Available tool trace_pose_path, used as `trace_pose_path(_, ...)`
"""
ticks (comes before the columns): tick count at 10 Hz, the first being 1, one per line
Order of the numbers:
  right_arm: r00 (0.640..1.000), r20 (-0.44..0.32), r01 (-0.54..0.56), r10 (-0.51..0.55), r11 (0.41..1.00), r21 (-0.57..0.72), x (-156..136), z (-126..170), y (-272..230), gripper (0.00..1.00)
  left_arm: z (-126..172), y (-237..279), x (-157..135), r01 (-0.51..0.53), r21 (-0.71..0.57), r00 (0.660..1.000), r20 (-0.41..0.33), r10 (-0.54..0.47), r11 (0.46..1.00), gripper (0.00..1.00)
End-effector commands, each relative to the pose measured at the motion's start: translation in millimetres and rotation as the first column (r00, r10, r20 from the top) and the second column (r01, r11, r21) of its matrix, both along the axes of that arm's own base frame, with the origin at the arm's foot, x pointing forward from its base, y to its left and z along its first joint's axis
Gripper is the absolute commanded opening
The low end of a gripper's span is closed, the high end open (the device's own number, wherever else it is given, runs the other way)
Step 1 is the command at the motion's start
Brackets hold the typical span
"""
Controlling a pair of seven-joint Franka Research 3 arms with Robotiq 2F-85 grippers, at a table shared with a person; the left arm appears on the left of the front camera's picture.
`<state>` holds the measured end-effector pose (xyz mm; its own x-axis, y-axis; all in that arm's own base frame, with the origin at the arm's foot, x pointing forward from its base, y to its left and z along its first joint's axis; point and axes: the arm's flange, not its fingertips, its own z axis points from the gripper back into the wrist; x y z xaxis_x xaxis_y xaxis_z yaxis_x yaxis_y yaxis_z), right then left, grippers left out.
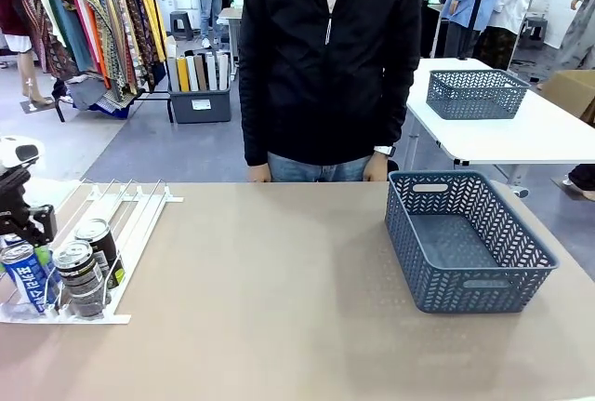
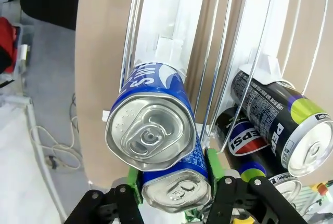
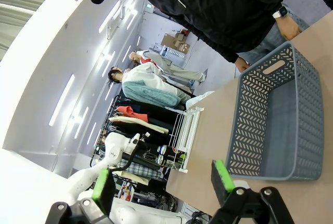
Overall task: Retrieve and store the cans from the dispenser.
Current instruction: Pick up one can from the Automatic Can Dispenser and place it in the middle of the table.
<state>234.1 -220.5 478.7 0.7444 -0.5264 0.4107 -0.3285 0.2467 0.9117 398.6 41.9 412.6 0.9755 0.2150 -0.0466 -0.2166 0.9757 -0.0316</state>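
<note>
The white dispenser (image 1: 139, 210) lies at the table's left end with cans at its low end. In the front view a blue can (image 1: 23, 278) stands at the front left and two dark cans (image 1: 82, 275) (image 1: 98, 238) beside it. My left gripper (image 1: 26, 226) reaches in from the left edge. In the left wrist view its green pads (image 2: 213, 164) press both sides of the nearest blue can (image 2: 177, 190); my left gripper (image 2: 173, 174) is shut on it. Behind it lies a second blue can (image 2: 151, 125), and dark cans (image 2: 281, 128) fill the neighbouring lanes. My right gripper (image 3: 163, 182) is open and holds nothing.
A blue-grey woven basket (image 1: 469, 285) stands at the table's right; it also appears in the right wrist view (image 3: 250, 125). A person in a black jacket (image 1: 330, 57) stands at the far edge, hands by the table. Bare tabletop (image 1: 270, 280) lies between the dispenser and the basket.
</note>
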Motion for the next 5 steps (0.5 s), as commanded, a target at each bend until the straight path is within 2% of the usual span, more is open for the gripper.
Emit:
trace_pose_path(1, 1.000, 0.021, 0.010, -0.010, 1.000, 0.014, 3.4, 5.3, -1.2, 1.00, 6.1, -1.2, -3.3, -0.028, 0.006, 1.000, 0.007, 0.028, 1.000, 0.00)
trace_pose_path(3, 1.000, 0.021, 0.010, -0.010, 1.000, 0.014, 3.4, 5.3, -1.2, 1.00, 22.4, -0.3, -11.0, -0.018, 0.000, 0.999, 0.037, 0.018, 1.000, 0.00)
trace_pose_path(5, 1.000, 0.021, 0.010, -0.010, 1.000, 0.014, 3.4, 5.3, -1.2, 1.00, 82.2, 0.8, -38.5, 0.025, -0.018, 0.996, 0.089, -0.024, 1.000, 0.00)
